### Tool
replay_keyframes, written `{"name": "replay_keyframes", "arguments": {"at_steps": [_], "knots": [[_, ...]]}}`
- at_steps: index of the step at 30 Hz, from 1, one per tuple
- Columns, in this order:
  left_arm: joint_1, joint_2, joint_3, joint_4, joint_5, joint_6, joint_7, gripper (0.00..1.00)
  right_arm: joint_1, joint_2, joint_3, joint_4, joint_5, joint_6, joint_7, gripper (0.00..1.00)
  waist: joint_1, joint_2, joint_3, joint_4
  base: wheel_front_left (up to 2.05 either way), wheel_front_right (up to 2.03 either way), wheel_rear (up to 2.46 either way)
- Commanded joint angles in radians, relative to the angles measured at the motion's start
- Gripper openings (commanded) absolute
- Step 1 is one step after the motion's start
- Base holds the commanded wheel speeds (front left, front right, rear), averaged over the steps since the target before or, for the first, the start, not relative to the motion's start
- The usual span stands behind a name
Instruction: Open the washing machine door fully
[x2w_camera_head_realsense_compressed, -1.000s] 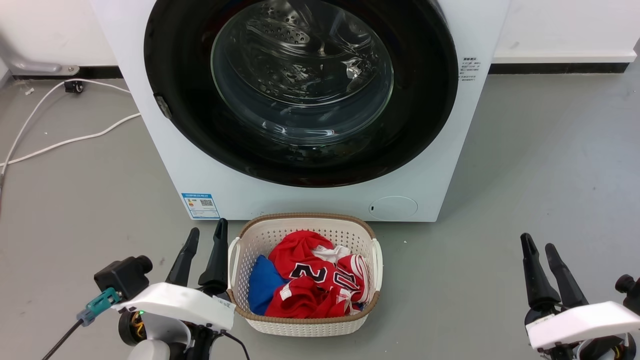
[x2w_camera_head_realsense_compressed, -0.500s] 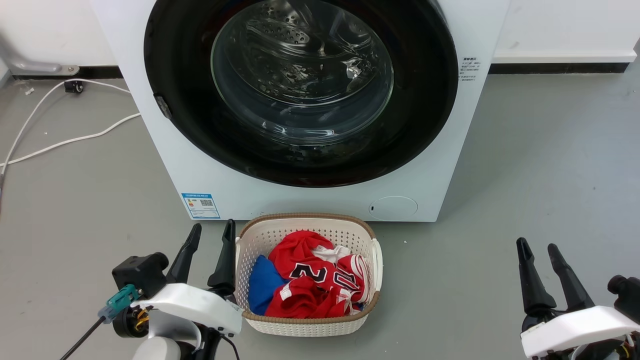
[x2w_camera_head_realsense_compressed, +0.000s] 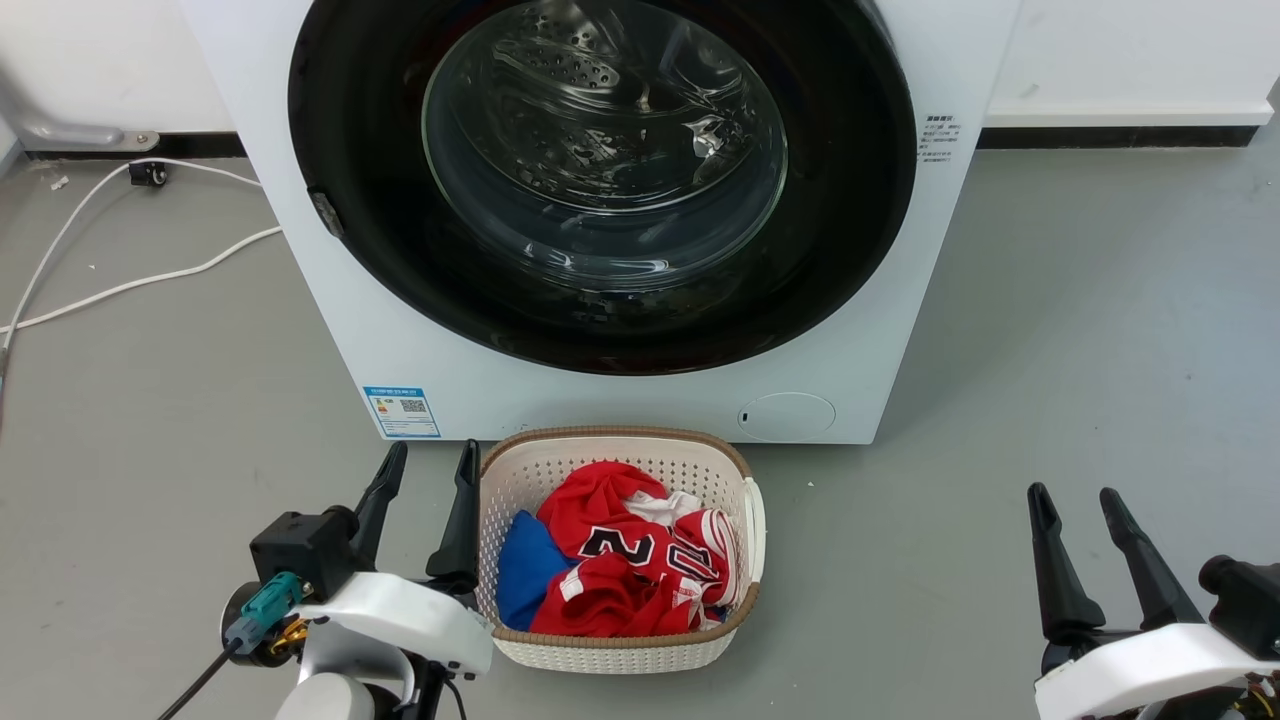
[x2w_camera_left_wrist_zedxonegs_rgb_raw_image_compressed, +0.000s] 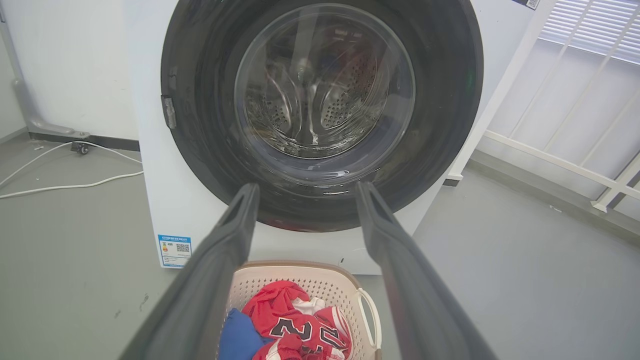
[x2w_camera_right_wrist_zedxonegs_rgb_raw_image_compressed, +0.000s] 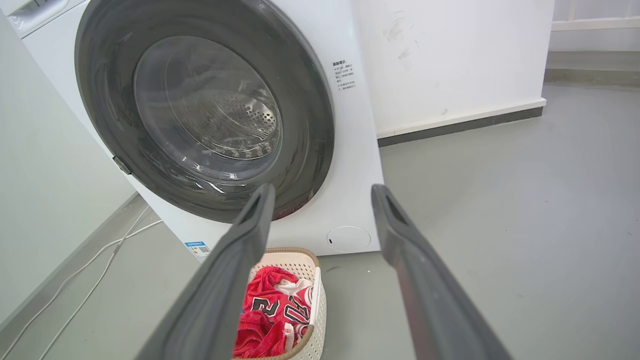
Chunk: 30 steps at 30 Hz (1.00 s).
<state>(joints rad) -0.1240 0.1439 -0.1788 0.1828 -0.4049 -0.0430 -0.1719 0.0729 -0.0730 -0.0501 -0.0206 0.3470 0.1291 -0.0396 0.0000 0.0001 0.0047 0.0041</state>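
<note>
The washing machine door (x2w_camera_head_realsense_compressed: 600, 180), round, glossy black with a clear bulging glass window, lies flush against the white machine front. A small latch piece (x2w_camera_head_realsense_compressed: 325, 212) sits on its left rim. The same door (x2w_camera_left_wrist_zedxonegs_rgb_raw_image_compressed: 322, 107) faces the left wrist camera and appears again as the door (x2w_camera_right_wrist_zedxonegs_rgb_raw_image_compressed: 200, 115) in the right wrist view. My left gripper (x2w_camera_head_realsense_compressed: 432, 462) stands open low at the lower left, beside the laundry basket, well short of the door. My right gripper (x2w_camera_head_realsense_compressed: 1072, 500) stands open at the lower right over bare floor. Nothing sits between either pair of fingers.
A white laundry basket (x2w_camera_head_realsense_compressed: 735, 470) with red and blue clothes stands on the grey floor right below the door. White cables (x2w_camera_head_realsense_compressed: 130, 285) trail over the floor at the left. A white railing (x2w_camera_left_wrist_zedxonegs_rgb_raw_image_compressed: 565, 160) stands to the machine's right.
My left gripper has shifted right, closer to the basket's left edge. My right gripper has shifted slightly left. The door has not moved.
</note>
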Motion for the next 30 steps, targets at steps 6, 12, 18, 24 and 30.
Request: {"name": "replay_keyframes", "arguments": {"at_steps": [6,12,18,24,30], "knots": [[-0.015,-0.002,0.002,-0.009,0.055,-0.007,-0.021,1.0,0.013,0.003,0.003,-0.026,-0.067,0.002,-0.008,1.0,0.0,-0.0001,0.0,0.0,0.0,0.0,0.0],[-0.011,-0.008,0.004,0.005,0.116,-0.016,-0.038,1.0,0.022,0.009,0.005,-0.034,-0.13,0.002,-0.015,1.0,0.0,-0.0001,-0.002,0.0,0.0,0.0,0.0],[-0.007,-0.014,0.01,0.019,0.15,-0.034,-0.051,1.0,0.027,0.013,0.006,-0.033,-0.174,0.002,-0.024,1.0,0.0,-0.0001,-0.006,-0.001,0.0,0.0,0.0],[-0.006,-0.024,0.022,0.043,0.178,-0.046,-0.063,1.0,0.031,0.016,0.004,-0.032,-0.21,0.002,-0.033,1.0,0.0,-0.0001,-0.009,-0.002,0.0,0.0,0.0],[-0.006,-0.028,0.027,0.06,0.227,-0.052,-0.074,1.0,0.035,0.019,0.002,-0.034,-0.248,0.001,-0.041,1.0,0.0,-0.0001,-0.009,-0.002,0.0,0.0,0.0]]}}
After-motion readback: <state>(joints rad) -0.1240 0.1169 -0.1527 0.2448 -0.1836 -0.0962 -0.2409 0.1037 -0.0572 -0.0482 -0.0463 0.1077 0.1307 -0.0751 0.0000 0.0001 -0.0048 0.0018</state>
